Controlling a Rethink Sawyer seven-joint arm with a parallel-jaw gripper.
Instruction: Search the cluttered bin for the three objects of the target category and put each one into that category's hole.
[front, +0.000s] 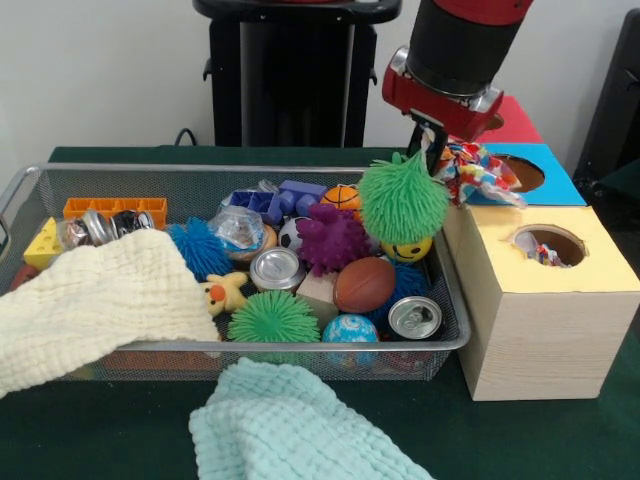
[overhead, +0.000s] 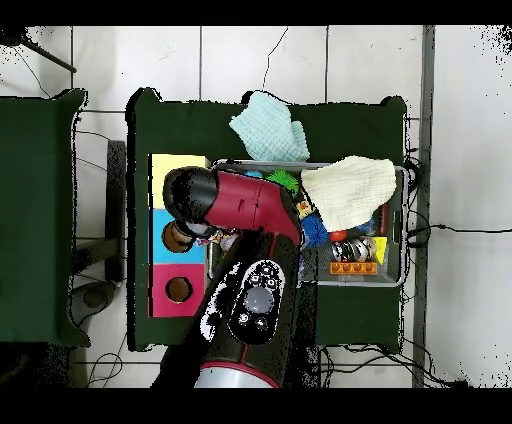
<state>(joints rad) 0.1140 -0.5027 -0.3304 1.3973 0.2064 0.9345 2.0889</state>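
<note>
Hanging from the gripper (front: 436, 150), a polka-dot bag (front: 478, 172) dangles beside the blue-topped hole (front: 520, 172).

A lab: robot pedestal (front: 290, 70), floor cables (overhead: 440, 228)

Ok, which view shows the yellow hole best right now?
The front view: the yellow hole is fully open to the camera, with something polka-dotted already inside. Overhead, the arm covers most of that box, leaving only yellow panel and no hole in sight.

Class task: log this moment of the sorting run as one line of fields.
gripper: shut on dotted bag | position: above bin's end, beside boxes | yellow hole: one bag inside | next: probably drop bag in
</note>
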